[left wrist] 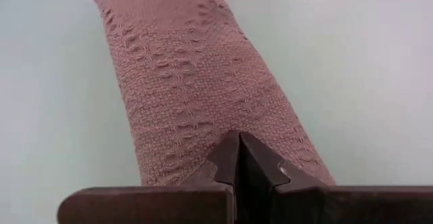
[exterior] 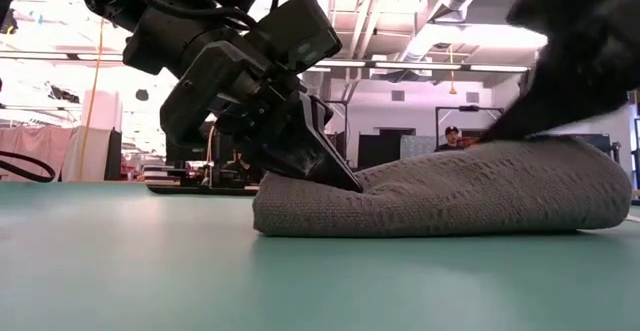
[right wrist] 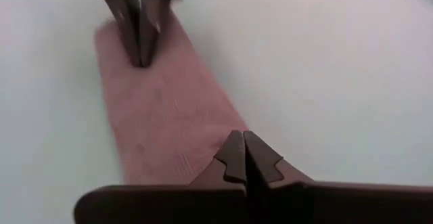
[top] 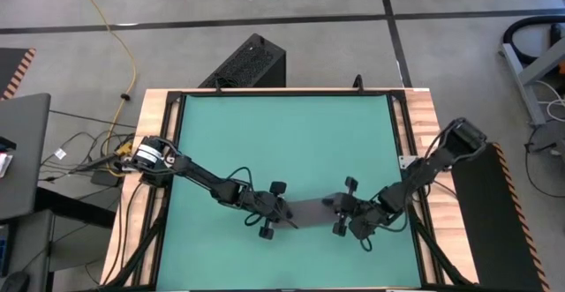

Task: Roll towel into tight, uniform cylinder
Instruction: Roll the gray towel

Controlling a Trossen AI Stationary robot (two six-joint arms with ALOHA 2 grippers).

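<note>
Overhead, the towel (top: 311,211) lies as a narrow band just in front of the mat's (top: 282,133) middle, an arm at each end, likely to pin it evenly. Low down, the left gripper (exterior: 345,181) presses closed on one end. Each wrist view shows closed fingers on cloth, the right one also the left gripper opposite.

1. The towel (top: 309,210) reads dark grey from above, a woven, bumpy texture showing on it up close.
2. The mat (top: 282,142) under it is flat teal-green, no pattern.
3. The table (top: 422,120) shows pale wood along its edges, framed in black rails.
4. Both arms are black; left claw (top: 288,220) and right claw (top: 336,205) are dark too.
5. A yellow cable (top: 119,41) runs over grey floor.
6. A black box (top: 249,63) sits beyond the table.
</note>
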